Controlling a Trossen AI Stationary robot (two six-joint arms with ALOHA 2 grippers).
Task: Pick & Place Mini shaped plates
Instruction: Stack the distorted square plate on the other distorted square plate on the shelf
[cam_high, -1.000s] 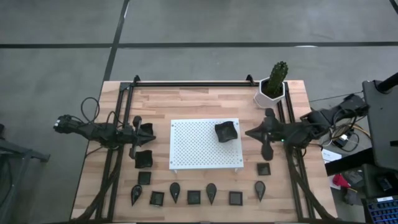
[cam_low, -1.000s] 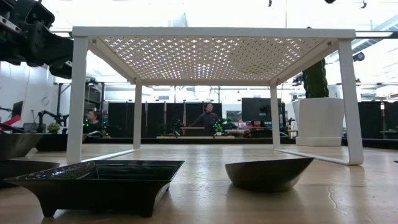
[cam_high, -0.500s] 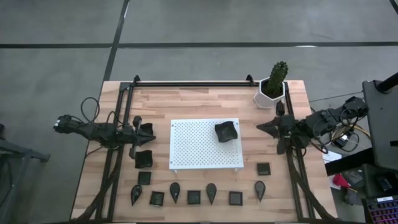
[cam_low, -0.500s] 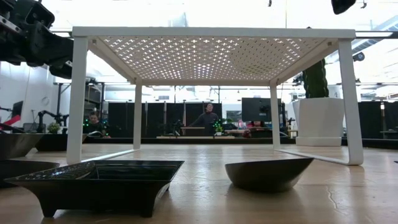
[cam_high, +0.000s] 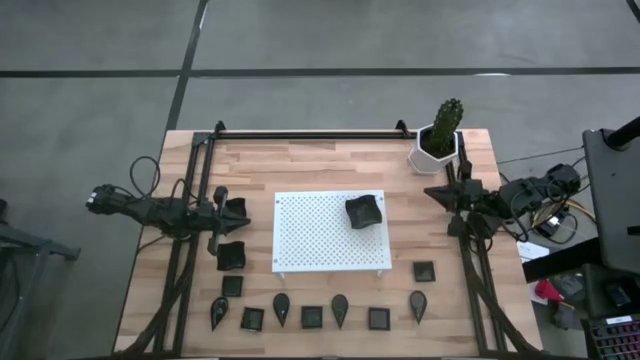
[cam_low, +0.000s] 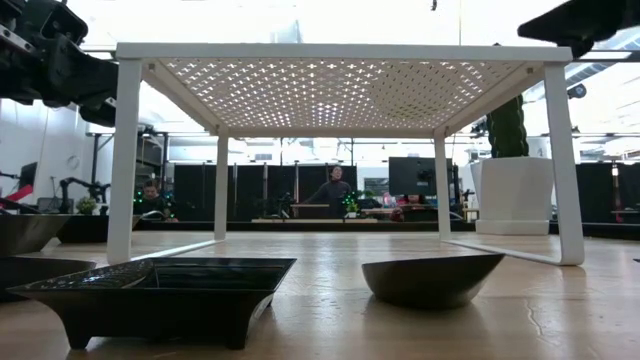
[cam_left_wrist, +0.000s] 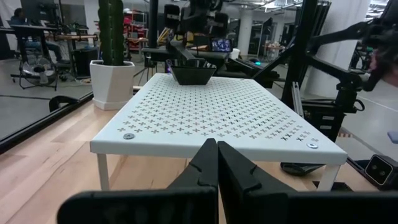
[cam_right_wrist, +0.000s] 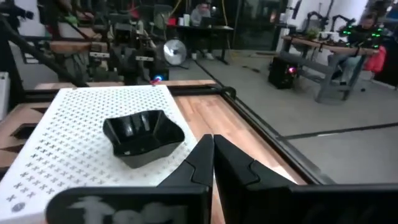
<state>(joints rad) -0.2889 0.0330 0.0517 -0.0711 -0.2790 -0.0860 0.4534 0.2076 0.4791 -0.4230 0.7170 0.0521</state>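
Note:
One black square dish sits on the white perforated board, near its far right corner; it also shows in the right wrist view. Several small black square and teardrop dishes lie in a row on the wood by the near edge. A larger square dish lies left of the board. My right gripper hangs shut and empty right of the board, in front of the cactus pot. My left gripper waits, shut and empty, left of the board.
The board stands on four thin legs, with open space under it. Black frame rails run along the left, right and far sides of the table. In the low view a square dish and a teardrop dish lie close up.
My right gripper has drawn back from beside the board's dish toward the table's right edge and slightly toward the far edge; its tip has come into the low view's top right corner. The dish on the board has stayed put. The left arm has kept still.

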